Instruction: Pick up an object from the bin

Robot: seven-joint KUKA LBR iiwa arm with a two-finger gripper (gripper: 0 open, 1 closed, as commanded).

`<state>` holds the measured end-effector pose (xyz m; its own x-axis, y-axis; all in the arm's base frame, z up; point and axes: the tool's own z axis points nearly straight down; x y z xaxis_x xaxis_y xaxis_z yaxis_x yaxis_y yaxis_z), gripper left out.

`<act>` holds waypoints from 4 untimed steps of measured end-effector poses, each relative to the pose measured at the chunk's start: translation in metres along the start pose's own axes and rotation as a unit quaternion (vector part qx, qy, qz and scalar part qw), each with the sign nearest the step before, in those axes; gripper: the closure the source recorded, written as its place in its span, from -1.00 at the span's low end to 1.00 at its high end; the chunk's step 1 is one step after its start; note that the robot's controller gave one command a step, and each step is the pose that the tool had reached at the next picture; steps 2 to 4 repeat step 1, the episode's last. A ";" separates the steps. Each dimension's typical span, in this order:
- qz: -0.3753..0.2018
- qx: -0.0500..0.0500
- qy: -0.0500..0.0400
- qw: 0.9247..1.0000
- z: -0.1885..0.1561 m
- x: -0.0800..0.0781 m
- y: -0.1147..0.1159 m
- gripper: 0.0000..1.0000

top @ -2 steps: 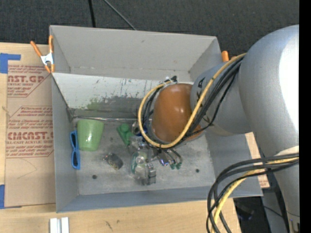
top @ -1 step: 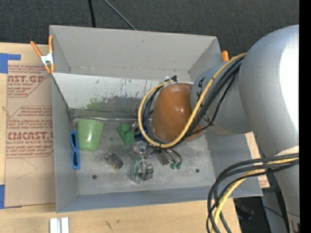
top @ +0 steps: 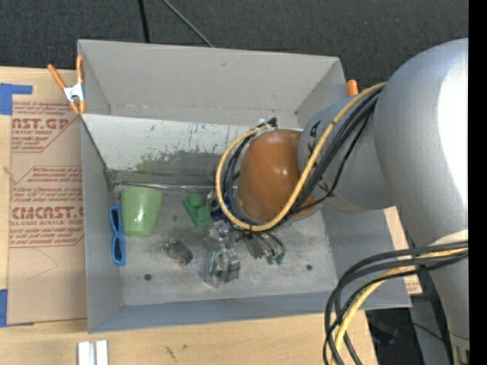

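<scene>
My gripper (top: 221, 263) reaches down under the orange cover to the bin floor near the front middle. Its metal fingers stand close together just above the floor, and I cannot make out a thing between them. A small dark grey-brown object (top: 178, 252) lies on the floor a little to the left of the fingers. A green block-like piece (top: 198, 209) sits behind the gripper, partly hidden by the wrist. A small dark green-tipped item (top: 274, 258) lies just right of the fingers.
A light green cup (top: 140, 210) lies on its side at the left of the bin. Blue sunglasses (top: 116, 236) rest along the left wall beside it. The arm and its cables cover the bin's right side.
</scene>
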<state>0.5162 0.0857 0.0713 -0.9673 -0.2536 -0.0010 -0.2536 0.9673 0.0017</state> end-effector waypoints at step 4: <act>0.000 0.001 -0.004 1.000 -0.072 -0.002 0.001 1.00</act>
